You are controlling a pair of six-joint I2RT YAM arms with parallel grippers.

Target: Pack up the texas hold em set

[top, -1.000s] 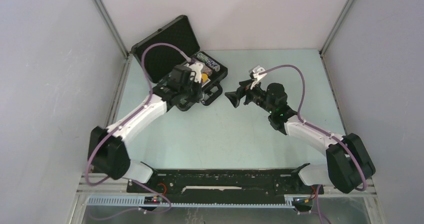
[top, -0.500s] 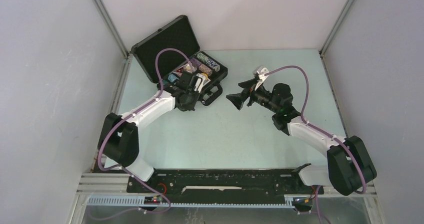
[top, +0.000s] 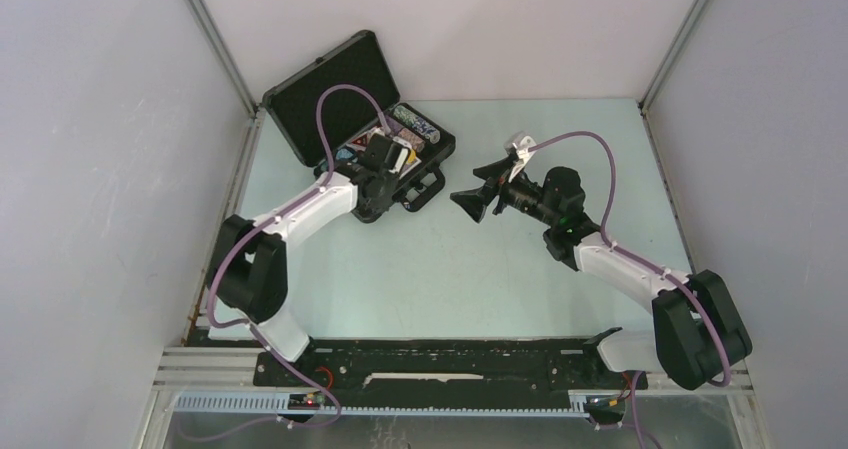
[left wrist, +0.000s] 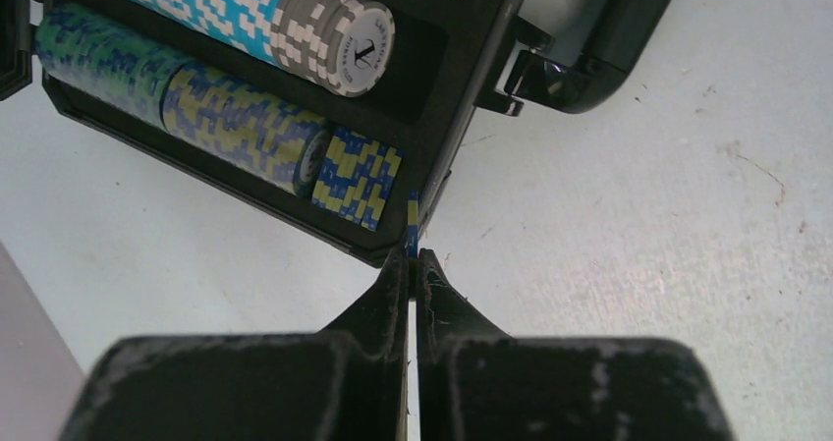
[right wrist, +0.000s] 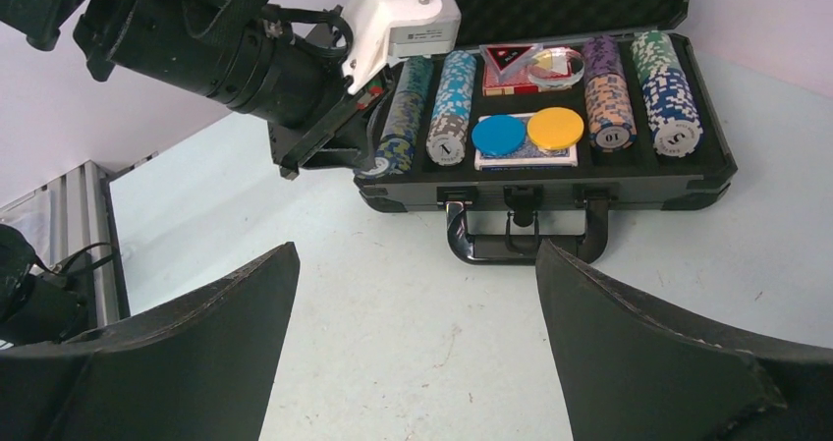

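Observation:
The black briefcase (top: 425, 172) of the texas hold em set lies open at the back left, lid (top: 330, 84) raised. Its foam tray holds patterned chip rows (right wrist: 604, 92), a card deck with a blue disc (right wrist: 498, 135) and a yellow disc (right wrist: 555, 128) on it. My left gripper (left wrist: 413, 256) is shut on a thin blue-and-yellow chip (left wrist: 413, 220), held edge-on at the case's front left corner, beside the blue-yellow chip row (left wrist: 236, 127). My right gripper (right wrist: 417, 248) stands wide open over the table, empty, facing the case handle (right wrist: 516, 240).
White walls with metal corner posts (top: 215, 49) close in the table on three sides; the case sits against the back left corner. The left arm (right wrist: 216, 38) reaches over the case's left end. A black rail (top: 440, 359) runs along the near edge.
My left wrist has pulled back and lowered from above the case to its front left corner, uncovering the tray's contents. The right arm has barely moved.

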